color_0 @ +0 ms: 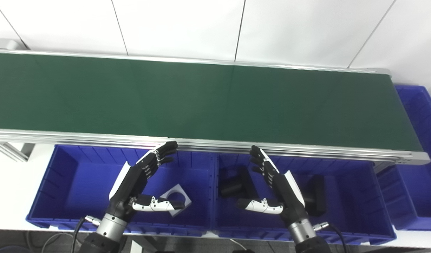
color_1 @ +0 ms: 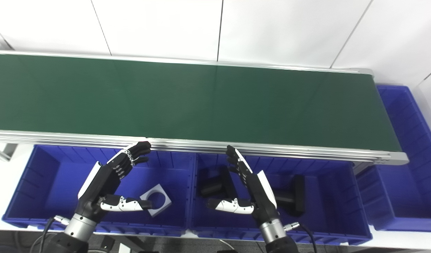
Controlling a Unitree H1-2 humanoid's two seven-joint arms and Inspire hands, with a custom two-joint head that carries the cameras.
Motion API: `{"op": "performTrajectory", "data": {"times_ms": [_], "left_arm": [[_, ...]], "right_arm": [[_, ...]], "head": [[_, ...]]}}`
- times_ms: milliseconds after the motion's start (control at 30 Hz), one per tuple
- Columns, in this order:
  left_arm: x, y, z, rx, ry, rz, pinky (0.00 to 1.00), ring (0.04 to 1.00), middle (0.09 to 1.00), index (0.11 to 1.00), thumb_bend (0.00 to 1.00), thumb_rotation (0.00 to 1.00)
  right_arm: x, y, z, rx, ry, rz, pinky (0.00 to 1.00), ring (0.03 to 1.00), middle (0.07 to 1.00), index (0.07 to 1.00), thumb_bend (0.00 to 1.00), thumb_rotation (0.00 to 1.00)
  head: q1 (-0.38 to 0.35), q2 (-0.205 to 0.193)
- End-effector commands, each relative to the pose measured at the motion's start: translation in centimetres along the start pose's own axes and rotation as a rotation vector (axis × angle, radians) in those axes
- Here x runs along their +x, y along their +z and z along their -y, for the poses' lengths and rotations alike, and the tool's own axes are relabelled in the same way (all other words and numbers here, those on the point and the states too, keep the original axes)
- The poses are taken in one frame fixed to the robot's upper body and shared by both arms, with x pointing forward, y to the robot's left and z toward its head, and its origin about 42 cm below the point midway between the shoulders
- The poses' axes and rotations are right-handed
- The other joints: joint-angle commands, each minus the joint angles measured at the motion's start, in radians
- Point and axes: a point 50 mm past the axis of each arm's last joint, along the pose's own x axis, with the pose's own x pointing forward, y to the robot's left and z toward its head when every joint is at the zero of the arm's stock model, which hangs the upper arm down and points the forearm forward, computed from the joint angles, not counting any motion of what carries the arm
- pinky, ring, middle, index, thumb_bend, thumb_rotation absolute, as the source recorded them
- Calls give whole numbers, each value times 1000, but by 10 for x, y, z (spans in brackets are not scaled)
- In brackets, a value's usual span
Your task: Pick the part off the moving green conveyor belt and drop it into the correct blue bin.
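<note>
Currently, belt: the green conveyor belt (color_0: 201, 98) shows no part anywhere along its visible length, so I have nothing to pick yet.
Left robot hand: my left robot hand (color_0: 138, 184) hovers just below the belt's near rail, over the left blue bin (color_0: 46, 182), fingers spread apart and empty.
Right robot hand: my right robot hand (color_0: 275, 186) hovers just below the belt's near rail, over the middle blue bin (color_0: 370, 196), also spread apart and holding nothing.
Done so far: a grey square part with a round hole (color_0: 176, 196) already lies in the left blue bin, and black parts (color_0: 236, 182) lie in the middle blue bin, which I judge to be sorted pieces.
Left to do: wait for a part on the belt, grasp it, and drop it into the matching bin.
Edges: the belt's aluminium near rail (color_0: 306, 149) sits just above my fingertips; I must lift over it to reach.
Open room: the belt surface is bare; another blue bin (color_0: 419, 116) stands past the belt's right end.
</note>
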Motion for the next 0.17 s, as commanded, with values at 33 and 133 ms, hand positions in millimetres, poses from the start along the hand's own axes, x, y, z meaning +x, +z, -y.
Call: {"op": "performTrajectory", "data": {"times_ms": [33, 133], "left_arm": [[4, 7, -2, 11, 16, 62, 829, 870, 874, 842, 831, 105], [2, 5, -3, 18, 19, 61, 828, 871, 875, 845, 830, 121]], "right_arm": [[1, 9, 0, 2, -34, 80, 880, 926, 942, 952, 1000, 400], [-1, 10, -1, 3, -45, 78, 884, 929, 942, 954, 1000, 395]], "head": [[-6, -9], [-8, -11]]}}
